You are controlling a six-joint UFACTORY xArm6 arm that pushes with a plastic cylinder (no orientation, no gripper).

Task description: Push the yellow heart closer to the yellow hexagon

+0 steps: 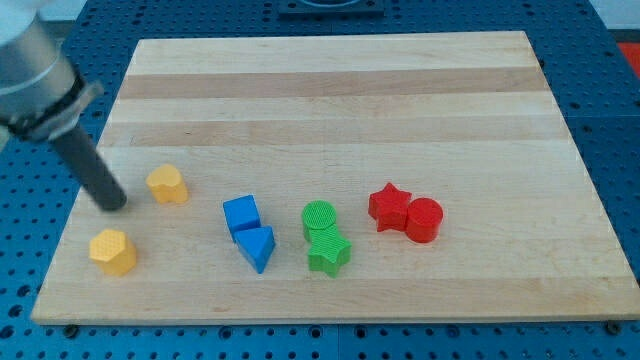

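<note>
Yellow heart beside my tip

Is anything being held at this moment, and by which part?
Nothing is held. My tip stands free, left of the yellow heart and above the yellow hexagon.

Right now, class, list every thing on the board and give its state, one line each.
my tip: left of the yellow heart, small gap
yellow hexagon: alone, below the tip
blue cube: touching blue triangle
green cylinder: touching green star
red star: touching red cylinder
</note>
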